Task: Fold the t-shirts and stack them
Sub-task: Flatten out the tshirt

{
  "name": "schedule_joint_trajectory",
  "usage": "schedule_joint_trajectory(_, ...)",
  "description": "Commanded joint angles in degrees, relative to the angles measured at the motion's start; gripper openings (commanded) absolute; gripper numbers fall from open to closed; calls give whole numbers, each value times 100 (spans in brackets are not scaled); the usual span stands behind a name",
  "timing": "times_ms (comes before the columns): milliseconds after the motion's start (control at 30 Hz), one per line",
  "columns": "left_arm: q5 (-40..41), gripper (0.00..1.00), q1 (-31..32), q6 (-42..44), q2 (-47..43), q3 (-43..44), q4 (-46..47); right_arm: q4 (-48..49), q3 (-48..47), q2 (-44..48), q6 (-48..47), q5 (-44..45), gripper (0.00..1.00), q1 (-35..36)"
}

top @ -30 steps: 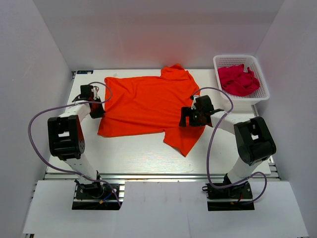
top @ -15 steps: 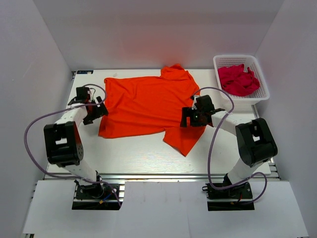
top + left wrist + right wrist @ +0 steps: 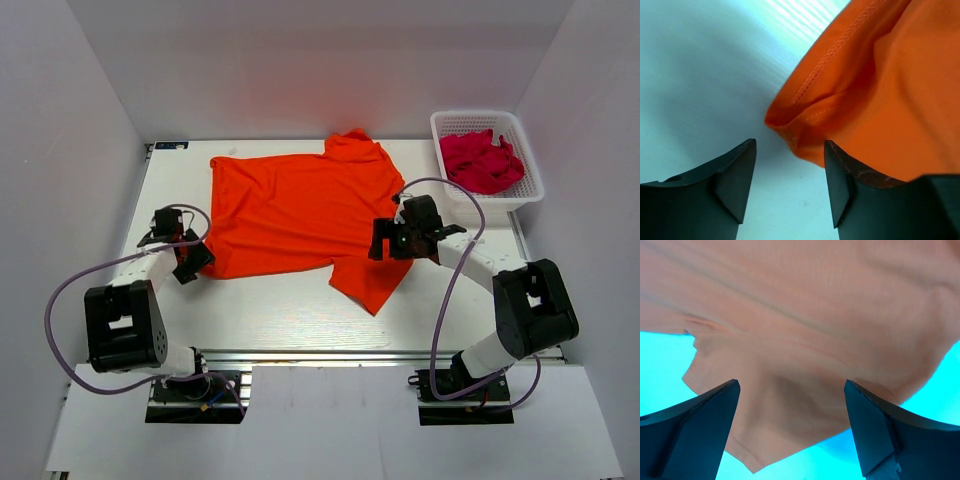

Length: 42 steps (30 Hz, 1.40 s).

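A bright orange-red t-shirt (image 3: 295, 205) lies spread flat in the middle of the table, one sleeve (image 3: 372, 282) pointing toward the near edge. My left gripper (image 3: 192, 260) is low at the shirt's near left corner. In the left wrist view it is open (image 3: 790, 145), and the hemmed corner (image 3: 790, 117) lies just ahead of the fingertips with nothing gripped. My right gripper (image 3: 380, 243) hovers open over the shirt's right side by the sleeve; in the right wrist view (image 3: 791, 385) fabric (image 3: 800, 340) spreads below the wide jaws. More crimson-pink t-shirts (image 3: 480, 160) lie crumpled in the basket.
The white lattice basket (image 3: 533, 180) stands at the back right corner of the table. White walls enclose the table on three sides. Purple cables loop from both arms. Bare table surface (image 3: 270, 305) runs along the near edge in front of the shirt.
My left gripper has let go of the shirt's left edge, opened, and slid toward the near edge to the shirt's bottom corner. The right arm shifted slightly right; its jaws stayed open.
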State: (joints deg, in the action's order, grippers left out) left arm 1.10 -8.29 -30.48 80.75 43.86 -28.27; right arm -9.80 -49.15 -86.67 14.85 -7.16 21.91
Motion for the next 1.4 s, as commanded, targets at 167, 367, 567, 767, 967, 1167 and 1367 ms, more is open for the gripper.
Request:
schedule_joint_trajectory(167, -138, 45, -14, -11, 467, 62, 534, 22, 309, 212, 141, 39, 91, 6)
schedule_joint_trajectory(367, 364, 0, -14, -274, 670, 176, 182, 22, 344, 133, 114, 74, 91, -3)
schedule_joint_trajectory(567, 531, 0, 109, -731, -945, 254, -361, -13, 388, 37, 114, 22, 91, -11)
schedule_joint_trajectory(767, 769, 0, 109, -1529, -2658, -366, -898, -39, 502, 63, 88, 101, 91, -3)
schedule_joint_trajectory(967, 654, 0, 109, -1733, -2548, -1274, -1329, -101, 520, 10, 70, 57, 91, -29)
schedule_joint_trajectory(1167, 1102, 0, 109, -1733, -1941, -853, -1708, -364, 450, 291, 44, -110, 91, 24)
schedule_joint_trajectory(1367, 918, 0, 109, -1733, -2081, -975, -1155, -1321, 458, 827, -61, -268, 91, 251)
